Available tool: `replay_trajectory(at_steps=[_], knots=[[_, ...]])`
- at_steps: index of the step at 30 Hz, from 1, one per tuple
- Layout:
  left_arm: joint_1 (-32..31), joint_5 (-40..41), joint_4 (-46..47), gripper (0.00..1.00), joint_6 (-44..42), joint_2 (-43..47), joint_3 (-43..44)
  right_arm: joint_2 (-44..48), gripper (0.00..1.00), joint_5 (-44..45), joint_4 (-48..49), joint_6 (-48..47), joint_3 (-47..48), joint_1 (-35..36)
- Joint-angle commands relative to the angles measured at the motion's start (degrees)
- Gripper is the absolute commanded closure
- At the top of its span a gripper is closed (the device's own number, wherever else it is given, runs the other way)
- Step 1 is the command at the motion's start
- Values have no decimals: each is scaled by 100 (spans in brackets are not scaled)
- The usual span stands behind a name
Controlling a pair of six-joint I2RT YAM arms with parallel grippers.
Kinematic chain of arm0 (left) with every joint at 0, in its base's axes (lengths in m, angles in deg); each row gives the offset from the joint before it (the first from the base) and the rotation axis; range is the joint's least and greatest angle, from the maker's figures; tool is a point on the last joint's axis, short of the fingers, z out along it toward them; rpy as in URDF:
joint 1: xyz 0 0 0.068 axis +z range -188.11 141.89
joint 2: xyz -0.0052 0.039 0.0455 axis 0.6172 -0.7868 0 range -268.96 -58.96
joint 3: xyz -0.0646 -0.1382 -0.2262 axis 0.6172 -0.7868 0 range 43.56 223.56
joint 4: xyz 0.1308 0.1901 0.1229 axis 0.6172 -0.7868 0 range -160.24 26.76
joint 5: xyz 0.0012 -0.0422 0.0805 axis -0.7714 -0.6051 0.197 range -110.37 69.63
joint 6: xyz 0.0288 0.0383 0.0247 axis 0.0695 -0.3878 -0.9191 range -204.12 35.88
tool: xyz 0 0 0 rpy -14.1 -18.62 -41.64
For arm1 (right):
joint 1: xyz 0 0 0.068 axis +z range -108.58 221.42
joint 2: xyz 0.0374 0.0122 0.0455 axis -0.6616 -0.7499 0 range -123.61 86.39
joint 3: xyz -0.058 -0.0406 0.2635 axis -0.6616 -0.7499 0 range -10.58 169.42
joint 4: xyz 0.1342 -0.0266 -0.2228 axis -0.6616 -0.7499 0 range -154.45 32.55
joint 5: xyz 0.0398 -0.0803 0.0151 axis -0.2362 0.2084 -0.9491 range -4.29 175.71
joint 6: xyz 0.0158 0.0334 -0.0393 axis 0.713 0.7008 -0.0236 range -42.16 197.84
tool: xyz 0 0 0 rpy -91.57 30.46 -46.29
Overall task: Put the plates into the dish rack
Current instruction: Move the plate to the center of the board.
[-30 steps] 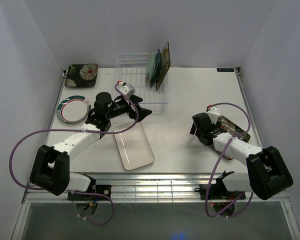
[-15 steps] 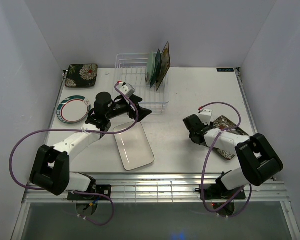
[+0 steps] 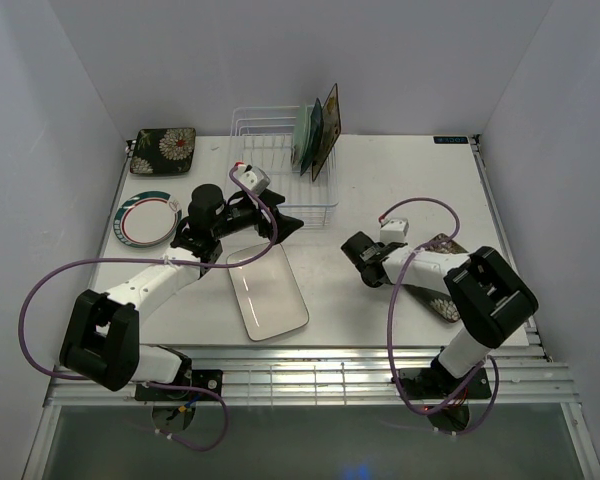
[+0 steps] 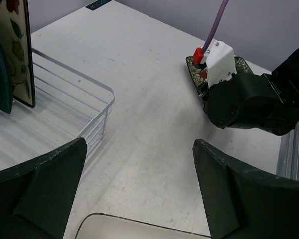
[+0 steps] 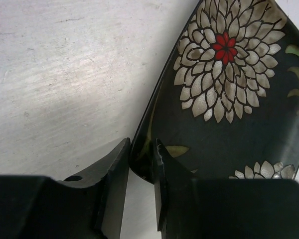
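You are looking at a white table [image 3: 380, 180] carrying the dish rack [image 3: 250, 125] at the upper middle of the top view, with three plates [image 3: 318, 135] standing upright in its right end. The white rectangular plate [image 3: 268, 292] is lying flat at lower centre. A dark floral plate [image 5: 229, 89] is lying at the right, and your right claw [image 5: 142, 159] is pinching its rim between both fingers. Your left claw [image 4: 137, 149] is hanging over the white plate's far end, fingers spread wide and gripping nothing.
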State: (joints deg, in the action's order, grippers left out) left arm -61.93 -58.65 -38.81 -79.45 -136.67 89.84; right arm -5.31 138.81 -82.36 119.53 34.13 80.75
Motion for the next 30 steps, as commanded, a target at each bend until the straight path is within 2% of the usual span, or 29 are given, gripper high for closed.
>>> replay_trajectory(at_steps=[1,7,10,11,19,24,30], knots=[[-18,31,10,2,-89,90,56,-181,92,305,-444,646,415,337],[-18,198,1,2,-98,98,74,-427,92,341,-445,516,828,970],[-27,987,-34,2,-28,116,83,-550,92,350,-366,498,1022,1251],[-18,1477,-60,2,25,133,91,-559,92,333,-314,463,1057,1322],[192,2149,-87,2,333,195,127,-559,92,-221,1232,-214,830,2007],[640,1913,-96,2,806,81,232,-725,92,-625,1954,-539,697,2342],[975,1438,-192,2,1045,-139,390,-1270,85,-582,1753,-443,1110,2729]])
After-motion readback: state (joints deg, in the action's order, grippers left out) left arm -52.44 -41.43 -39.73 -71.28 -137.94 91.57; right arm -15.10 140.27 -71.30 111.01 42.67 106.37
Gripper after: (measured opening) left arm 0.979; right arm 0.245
